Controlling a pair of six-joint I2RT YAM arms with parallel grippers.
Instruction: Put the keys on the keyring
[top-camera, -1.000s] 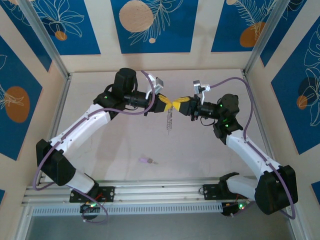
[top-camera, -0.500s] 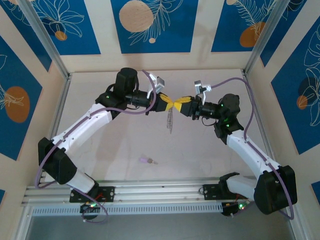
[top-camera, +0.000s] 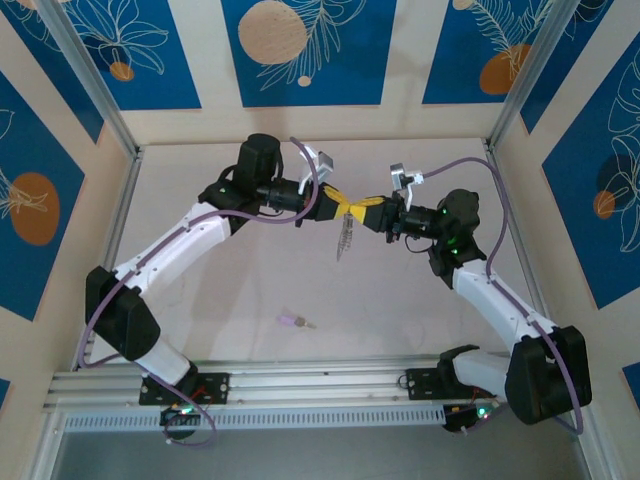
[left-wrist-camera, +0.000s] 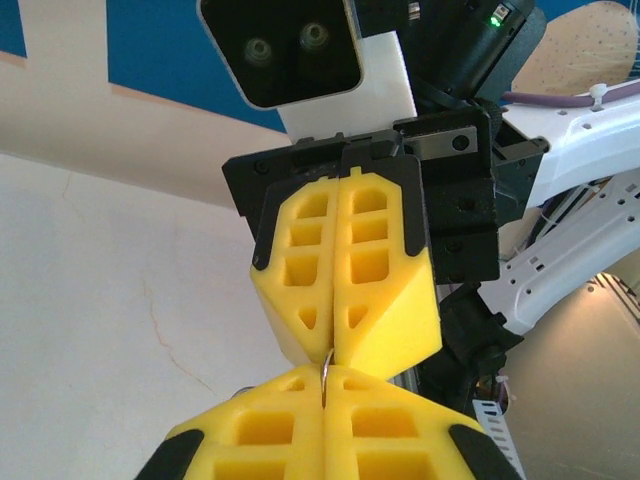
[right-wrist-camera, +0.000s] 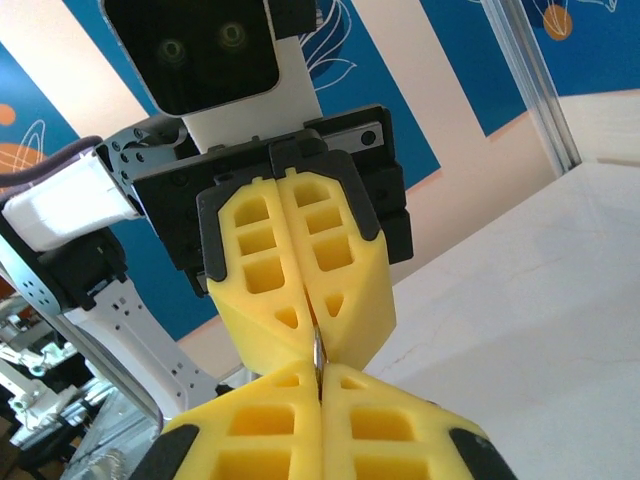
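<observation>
My left fingers and right fingers meet tip to tip in mid-air, high over the worktop. Both pairs are closed, and both pinch the keyring. In each wrist view a thin sliver of its metal shows in the seam where the yellow pads meet. The row of silver keys hangs below my grip.

The lilac-headed key is not on the ring. It lies flat on the worktop, well apart from both fingers, nearer my bases.

My worries, as I judge them:

- The grip is on thin wire only. If my two arms pull or twist against each other, the ring could slide out of one pair of pads or warp.
- To fetch the key, one pair must let go. The ring would then hang from a single pinch, and the weight of the dangling keys could swing it round or tip it out, dropping it onto the worktop.
- The key lies flat and is small. Closing on it from above may only scrape it along the surface, or catch the head at a bad angle for threading.
- I cannot tell where the ring's opening sits between my pads, so I may be covering the gap I need.
</observation>
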